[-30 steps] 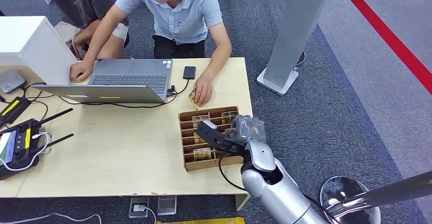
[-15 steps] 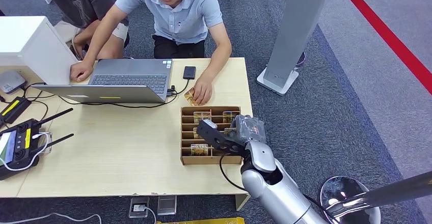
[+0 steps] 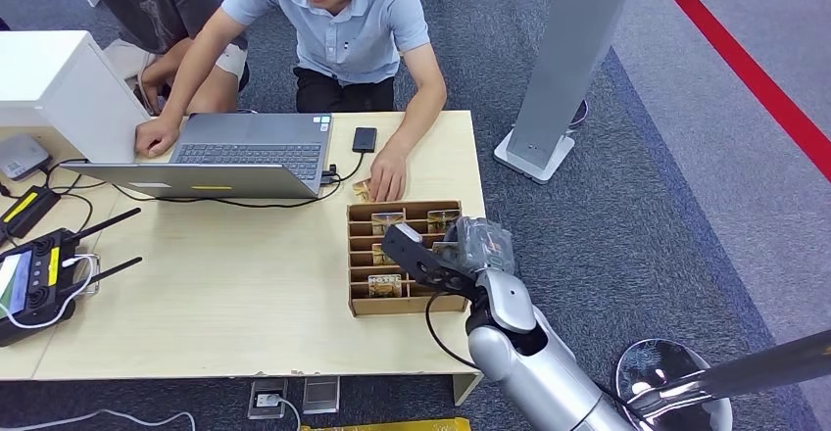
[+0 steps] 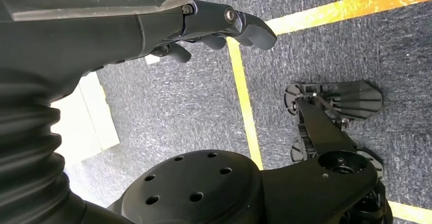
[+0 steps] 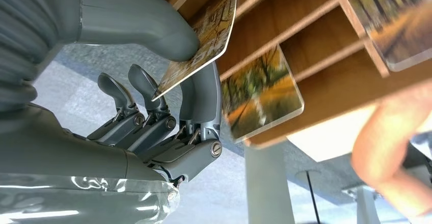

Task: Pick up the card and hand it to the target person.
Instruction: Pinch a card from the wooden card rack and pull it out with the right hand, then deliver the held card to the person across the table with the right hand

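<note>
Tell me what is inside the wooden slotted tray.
The slotted tray holds upright picture cards in several slots. The right hand pinches one card there. That hand covers the slots under it.

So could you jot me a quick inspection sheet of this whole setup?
Surface: pale wooden table.
Job's things: brown cardboard slotted tray holding picture cards; one card pinched by the right hand.
Clutter: grey laptop, black phone, white box, black controller.
Hands: right hand at the tray; left hand hangs over carpet, holding nothing.
Cables: black leads by the laptop.
Surroundings: two seated people, grey pillar stand, red barrier belt.
</note>
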Available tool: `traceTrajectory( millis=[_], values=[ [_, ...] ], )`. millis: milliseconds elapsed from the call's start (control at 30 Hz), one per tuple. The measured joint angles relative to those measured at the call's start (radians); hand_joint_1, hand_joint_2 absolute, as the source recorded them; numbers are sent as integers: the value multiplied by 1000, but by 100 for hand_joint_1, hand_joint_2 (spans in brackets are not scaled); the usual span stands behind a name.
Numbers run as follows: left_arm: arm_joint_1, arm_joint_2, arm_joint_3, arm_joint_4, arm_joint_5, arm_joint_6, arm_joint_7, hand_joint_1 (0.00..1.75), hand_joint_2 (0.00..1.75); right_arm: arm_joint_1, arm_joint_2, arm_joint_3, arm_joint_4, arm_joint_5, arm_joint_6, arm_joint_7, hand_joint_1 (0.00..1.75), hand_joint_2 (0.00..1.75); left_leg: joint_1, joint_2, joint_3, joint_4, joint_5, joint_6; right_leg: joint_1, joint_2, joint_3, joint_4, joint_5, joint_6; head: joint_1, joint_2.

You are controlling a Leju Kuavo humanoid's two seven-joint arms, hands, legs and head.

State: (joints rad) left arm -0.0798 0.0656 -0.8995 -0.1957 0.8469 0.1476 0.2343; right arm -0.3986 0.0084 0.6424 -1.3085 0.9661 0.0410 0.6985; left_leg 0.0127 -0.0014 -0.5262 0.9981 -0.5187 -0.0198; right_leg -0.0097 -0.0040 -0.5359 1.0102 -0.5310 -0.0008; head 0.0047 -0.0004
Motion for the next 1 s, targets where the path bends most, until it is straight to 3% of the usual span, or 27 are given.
traceTrajectory(
  millis=[467, 633, 733, 1000],
  values=[
    [1, 0, 0, 0, 32, 8, 4, 0, 175, 23, -60, 4, -275, -31, -27, -1, 154, 175, 0, 0, 0, 0, 0, 0, 0, 0, 0, 0, 0, 0, 0, 0],
    [0, 0, -1, 0, 25, 0, 4, 0, 175, -14, -65, 25, -300, -105, -8, -5, 154, 175, 0, 0, -1, 0, 0, 0, 0, 0, 0, 0, 0, 0, 0, 0],
    [-3, 0, -6, 0, 7, -10, 2, 0, 175, -89, -58, 60, -245, -188, -19, -46, 154, 175, 0, 0, -1, 0, 0, 0, 0, 0, 0, 1, 0, 0, 0, 0],
    [-15, 1, -32, 0, -12, -27, -55, 0, 175, -385, 63, 149, 205, -383, -117, -364, 154, 175, 0, -1, -2, 0, 3, -1, 0, -3, 0, 3, 1, -1, -2, 0]
  ],
)
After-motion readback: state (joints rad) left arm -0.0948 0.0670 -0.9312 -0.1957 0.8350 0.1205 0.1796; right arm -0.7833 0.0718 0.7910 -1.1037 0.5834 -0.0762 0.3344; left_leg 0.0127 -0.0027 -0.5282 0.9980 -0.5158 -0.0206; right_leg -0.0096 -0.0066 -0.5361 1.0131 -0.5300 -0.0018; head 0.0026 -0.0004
